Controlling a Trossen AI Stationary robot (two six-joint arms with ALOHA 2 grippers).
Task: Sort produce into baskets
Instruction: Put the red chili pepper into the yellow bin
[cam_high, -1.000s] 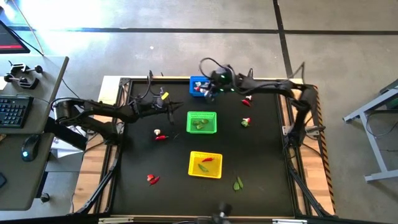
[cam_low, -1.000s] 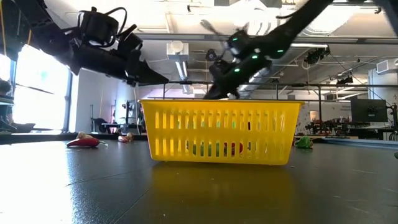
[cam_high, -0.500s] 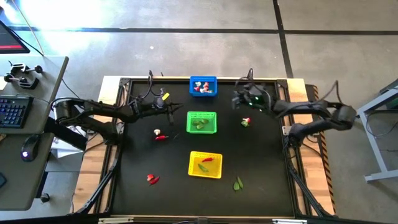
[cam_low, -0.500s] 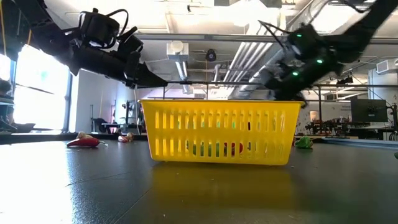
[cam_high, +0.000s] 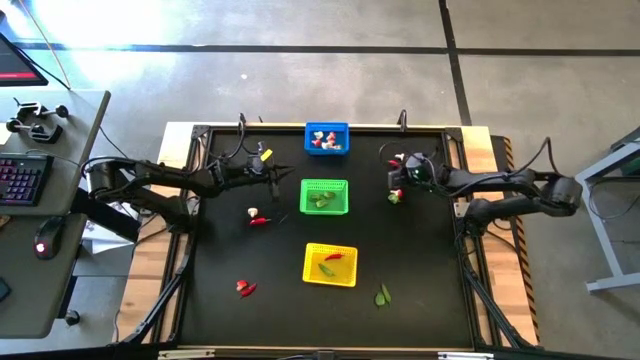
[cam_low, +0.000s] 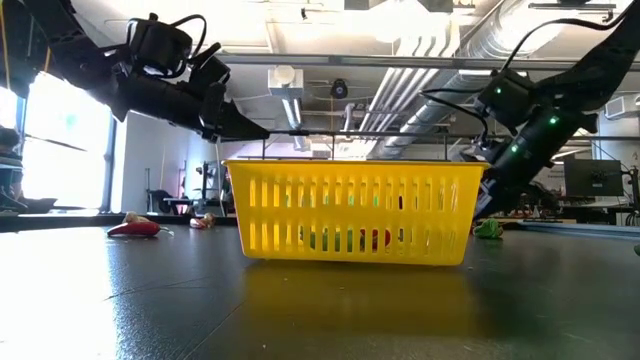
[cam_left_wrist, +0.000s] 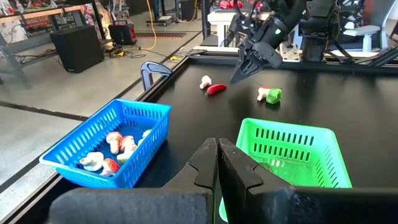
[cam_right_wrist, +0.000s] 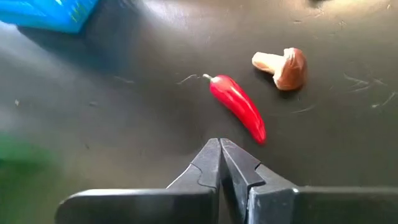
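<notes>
text: none legible | labels: none | brands: none | numbers: none

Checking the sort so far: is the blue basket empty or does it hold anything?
Not empty. The blue basket holds several white-and-red mushroom pieces, seen in the left wrist view.

You see three baskets (cam_high: 326, 197) in a row down the table (cam_high: 430, 290) middle, far edge to near. Loose produce (cam_high: 259, 220) lies left and right of them.
</notes>
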